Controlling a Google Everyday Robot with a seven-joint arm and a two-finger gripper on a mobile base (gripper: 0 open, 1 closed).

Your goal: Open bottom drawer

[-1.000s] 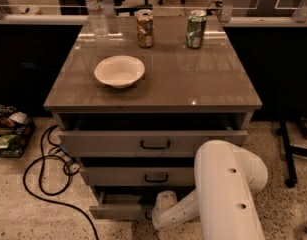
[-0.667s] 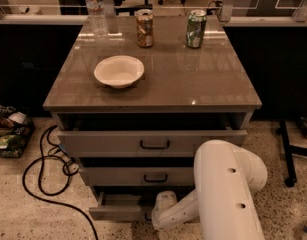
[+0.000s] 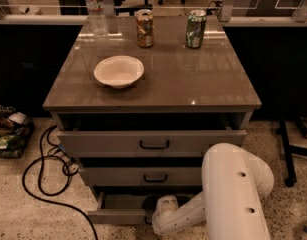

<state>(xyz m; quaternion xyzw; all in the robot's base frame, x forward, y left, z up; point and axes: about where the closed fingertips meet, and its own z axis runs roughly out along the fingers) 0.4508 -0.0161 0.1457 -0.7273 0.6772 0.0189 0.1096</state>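
Observation:
The bottom drawer (image 3: 118,216) is the lowest of three grey fronts in the cabinet. It stands pulled out some way, and its plain grey tray (image 3: 124,202) shows from above. Its black handle is partly hidden behind my arm. My gripper (image 3: 152,204) is low at the drawer's right part, right at the front edge. The white wrist (image 3: 165,218) and forearm (image 3: 235,194) reach in from the lower right and cover it.
The top drawer (image 3: 153,144) and middle drawer (image 3: 143,176) also stand slightly out. On the cabinet top are a white bowl (image 3: 118,71), two cans (image 3: 144,28) (image 3: 195,29) and a water bottle (image 3: 94,8). A black cable (image 3: 38,179) loops on the floor at left.

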